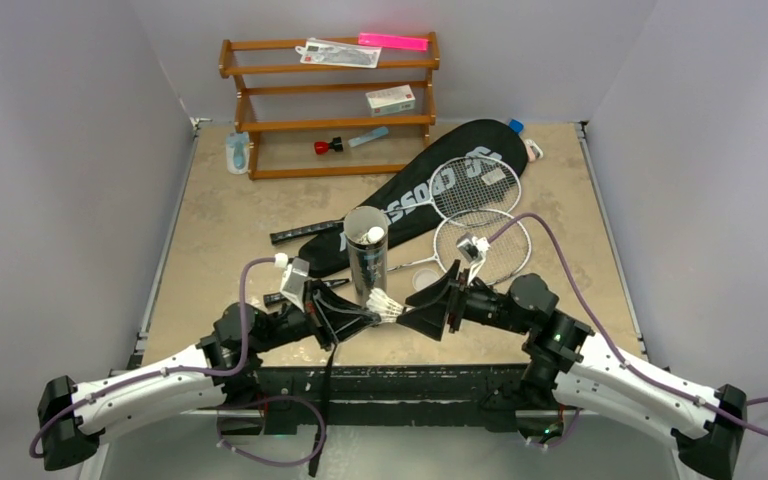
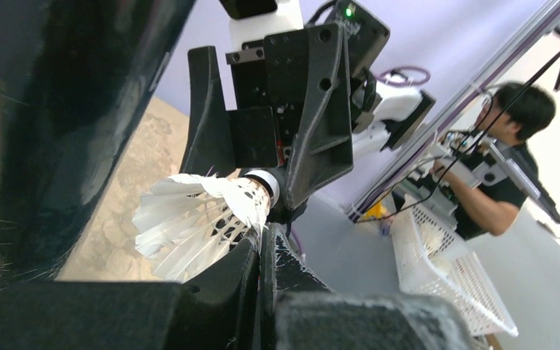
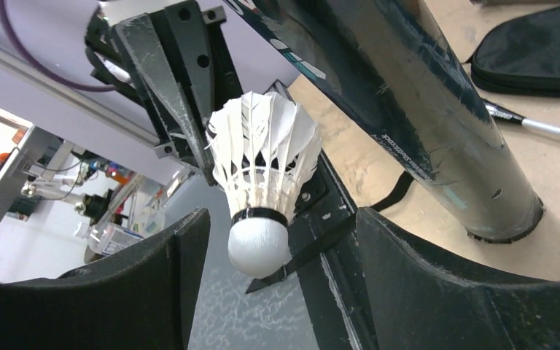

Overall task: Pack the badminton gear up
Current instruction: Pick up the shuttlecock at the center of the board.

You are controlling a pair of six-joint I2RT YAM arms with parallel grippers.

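Observation:
My left gripper (image 1: pixel 373 312) is shut on the feather skirt of a white shuttlecock (image 1: pixel 388 305) and holds it in the air near the table's front edge. The feathers show pinched between the jaws in the left wrist view (image 2: pixel 197 219). My right gripper (image 1: pixel 422 305) is open, and the shuttlecock's cork (image 3: pixel 259 246) hangs between its fingers (image 3: pixel 153 292) without touching them. The dark tube (image 1: pixel 365 262) stands upright just behind, with a shuttlecock (image 1: pixel 373 236) in its open top. Two silver rackets (image 1: pixel 477 186) (image 1: pixel 485 248) lie on and beside the black CROSSWAY bag (image 1: pixel 425 192).
A brown wooden rack (image 1: pixel 330 120) at the back holds a white box (image 1: pixel 391 100) and a pink strip (image 1: pixel 393 42). A small white round piece (image 1: pixel 424 281) lies by the tube. A white basket (image 2: pixel 445 255) and a person (image 2: pixel 496 168) are beyond the table.

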